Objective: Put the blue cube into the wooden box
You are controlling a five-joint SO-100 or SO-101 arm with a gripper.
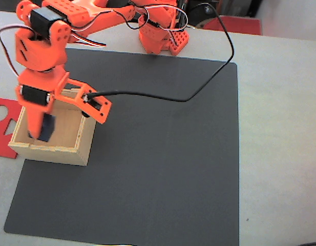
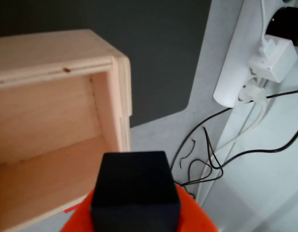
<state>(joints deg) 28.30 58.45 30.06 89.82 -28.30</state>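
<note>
1. My claw [image 1: 41, 130] hung nose-down over the left part of the wooden box [image 1: 76, 148] in the fixed view, closed on the blue cube [image 1: 46, 129]. In the wrist view the cube [image 2: 135, 191] sat against my orange finger [image 2: 197, 218], with its near face square to the lens.
2. Where the cube was: held above the box's floor, inside the line of the walls as the fixed view showed it. It was clear of the floor, not touching it.
3. Handling, as I judged it: a small, plain, matte block, most likely light and stiff, with flat faces that give good purchase. Opposite flat faces were the place to hold, and it should not crush or slip easily.
4. Edges: thin plywood walls with notched corners. In the wrist view the box's corner post [image 2: 120, 96] stood close beside the cube. The left wall was near my claw in the fixed view, so a sideways swing could knock it.
5. Room: the box interior was several times wider than the cube, so there was ample space toward its middle.
6. Outward: the box stood on the dark mat [image 1: 163, 154] on the table [image 1: 280, 154], beside a red cut-out sheet [image 1: 3, 134]. A black cable [image 1: 147, 94] trailed across the mat.
</note>
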